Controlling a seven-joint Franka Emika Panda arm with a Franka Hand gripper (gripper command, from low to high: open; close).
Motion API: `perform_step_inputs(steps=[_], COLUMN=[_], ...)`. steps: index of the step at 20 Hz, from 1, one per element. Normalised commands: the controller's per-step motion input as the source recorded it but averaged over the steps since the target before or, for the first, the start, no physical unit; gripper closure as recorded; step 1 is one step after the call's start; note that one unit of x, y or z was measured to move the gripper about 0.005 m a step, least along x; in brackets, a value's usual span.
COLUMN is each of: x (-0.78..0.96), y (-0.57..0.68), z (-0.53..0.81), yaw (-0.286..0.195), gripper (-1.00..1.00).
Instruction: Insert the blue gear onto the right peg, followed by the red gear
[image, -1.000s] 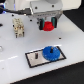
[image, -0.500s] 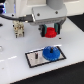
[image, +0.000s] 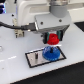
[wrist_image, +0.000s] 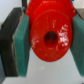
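Note:
The red gear is held in my gripper, just above the blue gear. The blue gear lies on the grey plate with a black border, at the plate's end toward the exterior view's right. The right peg sticks up through the blue gear's centre hole. The other thin dark pin stands free on the plate toward the exterior view's left. In the wrist view the red gear fills the picture, with its centre hole showing, clamped between my two teal pads.
The plate lies on a white table. The arm's white body and dark cables are behind the plate, toward the exterior view's left.
My gripper with the red gear has moved down toward the blue gear. The blue gear and the plate have not moved.

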Motion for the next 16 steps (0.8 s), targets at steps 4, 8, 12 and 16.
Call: perform_step_inputs(steps=[4, 8, 12, 16], x=[0.46, 0.40, 0.31, 0.29], y=[-0.04, -0.11, -0.07, -0.13], z=[0.03, 0.01, -0.01, 0.09], yaw=[0.000, 0.000, 0.000, 0.000], gripper=[1.00, 1.00, 1.00, 1.00])
